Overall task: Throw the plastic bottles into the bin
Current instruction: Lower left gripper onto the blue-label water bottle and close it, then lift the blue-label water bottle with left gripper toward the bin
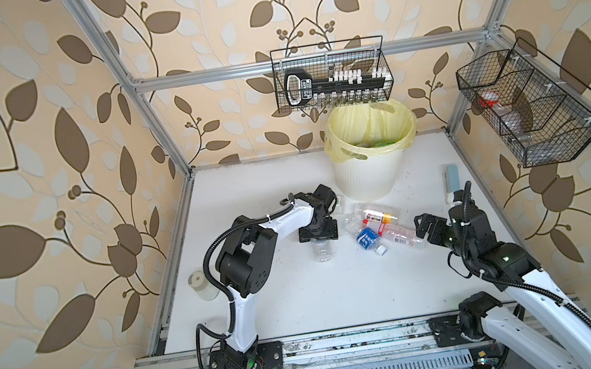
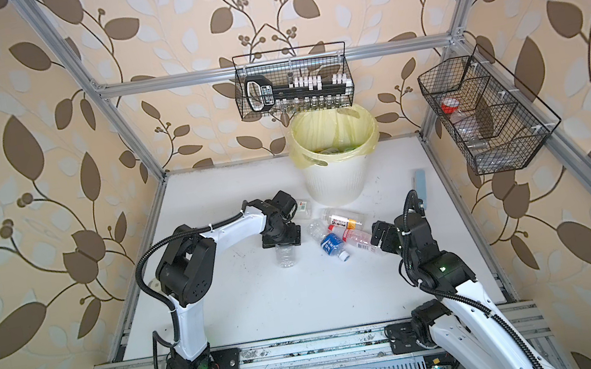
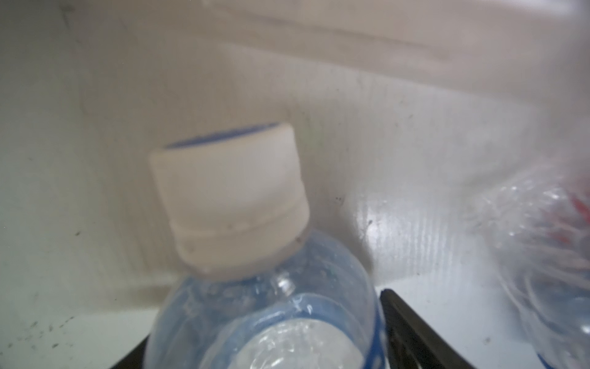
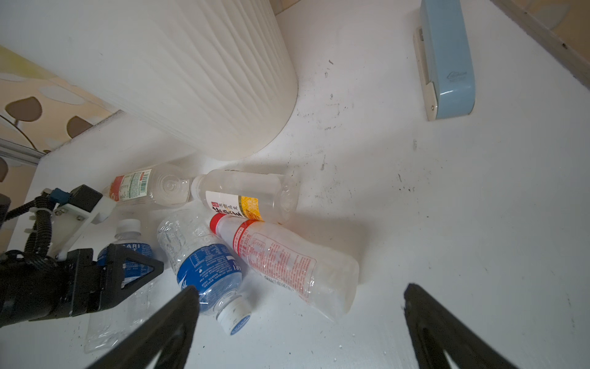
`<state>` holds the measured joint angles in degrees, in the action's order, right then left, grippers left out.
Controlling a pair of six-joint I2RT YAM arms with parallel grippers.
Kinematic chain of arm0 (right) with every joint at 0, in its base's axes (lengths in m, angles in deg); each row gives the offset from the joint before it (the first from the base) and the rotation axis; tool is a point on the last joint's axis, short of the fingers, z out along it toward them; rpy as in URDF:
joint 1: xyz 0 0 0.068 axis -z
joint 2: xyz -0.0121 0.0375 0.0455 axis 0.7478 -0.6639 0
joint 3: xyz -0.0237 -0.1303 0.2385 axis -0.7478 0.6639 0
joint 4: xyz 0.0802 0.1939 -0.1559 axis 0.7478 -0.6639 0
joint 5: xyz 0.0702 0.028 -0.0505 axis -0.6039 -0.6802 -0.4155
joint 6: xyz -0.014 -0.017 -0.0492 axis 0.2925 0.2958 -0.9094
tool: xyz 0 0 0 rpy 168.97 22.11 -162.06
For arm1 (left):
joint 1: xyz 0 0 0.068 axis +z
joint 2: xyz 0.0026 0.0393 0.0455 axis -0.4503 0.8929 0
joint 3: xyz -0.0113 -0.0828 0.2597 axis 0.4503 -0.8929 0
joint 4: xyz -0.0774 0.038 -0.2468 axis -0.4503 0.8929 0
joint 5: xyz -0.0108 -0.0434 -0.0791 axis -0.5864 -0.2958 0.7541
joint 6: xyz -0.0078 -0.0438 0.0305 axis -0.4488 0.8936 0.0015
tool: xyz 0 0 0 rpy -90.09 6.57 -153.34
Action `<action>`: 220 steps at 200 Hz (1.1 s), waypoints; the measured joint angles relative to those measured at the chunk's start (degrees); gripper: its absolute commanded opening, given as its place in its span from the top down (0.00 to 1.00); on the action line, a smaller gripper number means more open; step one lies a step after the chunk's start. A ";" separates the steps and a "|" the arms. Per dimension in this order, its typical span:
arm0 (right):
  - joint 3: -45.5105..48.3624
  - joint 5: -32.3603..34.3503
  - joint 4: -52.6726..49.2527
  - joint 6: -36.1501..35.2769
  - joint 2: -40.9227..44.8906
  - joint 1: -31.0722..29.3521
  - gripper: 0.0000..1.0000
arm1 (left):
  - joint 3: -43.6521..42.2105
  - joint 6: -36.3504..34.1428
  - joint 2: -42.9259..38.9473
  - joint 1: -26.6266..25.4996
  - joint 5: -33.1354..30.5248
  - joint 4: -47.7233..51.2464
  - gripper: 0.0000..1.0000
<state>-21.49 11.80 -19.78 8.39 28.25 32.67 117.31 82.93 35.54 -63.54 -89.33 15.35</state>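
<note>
Bottles (image 1: 368, 240) are lying on the counter (image 1: 305, 304) in front of the bin (image 1: 368, 174).

Left gripper (image 1: 319, 238) is pointing down over a white-capped bottle (image 3: 261, 287) that is lying apart from the cluster. Its jaws are straddling the bottle's shoulder, with one finger (image 3: 405, 326) just beside the wall; whether they are pressing on it cannot be told. Right gripper (image 4: 301, 287) is hovering beside the cluster with jaws spread wide, holding nothing. Four bottles are lying on their sides near the bin's base: a blue-labelled bottle (image 4: 207, 271) against a red-printed bottle (image 4: 277, 258), a yellow-labelled bottle (image 4: 249, 204) beyond them, and a red-labelled bottle (image 4: 134, 188) by the left arm. The bin is standing at the back of the counter.
</note>
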 measured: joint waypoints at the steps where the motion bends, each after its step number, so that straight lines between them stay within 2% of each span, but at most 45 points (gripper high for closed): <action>1: 0.00 0.00 0.02 0.00 0.00 0.00 0.00 | -0.02 0.09 -0.04 0.00 0.00 -0.04 0.29; 16: 0.02 0.00 -0.02 0.00 0.24 0.00 0.00 | -0.59 -0.48 -0.70 0.00 -0.13 -0.66 0.36; 41: 0.52 0.00 0.04 0.02 1.36 0.00 0.00 | -2.23 -2.49 -2.49 0.07 -0.11 -1.55 0.41; 101: 2.47 -0.61 0.63 0.11 1.99 0.00 0.00 | -9.53 -8.70 -12.90 1.68 -1.62 -1.01 0.41; 123: 2.80 -1.66 1.31 0.59 1.97 0.00 0.00 | -9.77 -9.81 -16.65 3.76 -2.69 -0.85 0.40; 143: 2.80 -2.71 2.27 1.09 1.97 0.00 0.00 | -9.46 -10.73 -19.50 6.25 -2.99 -0.09 0.43; 175: 2.80 -3.80 2.71 1.99 1.84 0.00 0.00 | -6.71 -11.98 -20.02 10.01 -2.71 2.62 0.47; 220: 2.80 -4.81 2.73 2.93 2.05 0.00 0.00 | -6.40 -12.46 -22.27 14.34 -1.33 4.57 0.46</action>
<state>-18.69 6.99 -17.04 11.32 30.30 32.67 110.90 70.47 13.27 -49.20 -90.67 19.92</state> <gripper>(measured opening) 0.999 0.597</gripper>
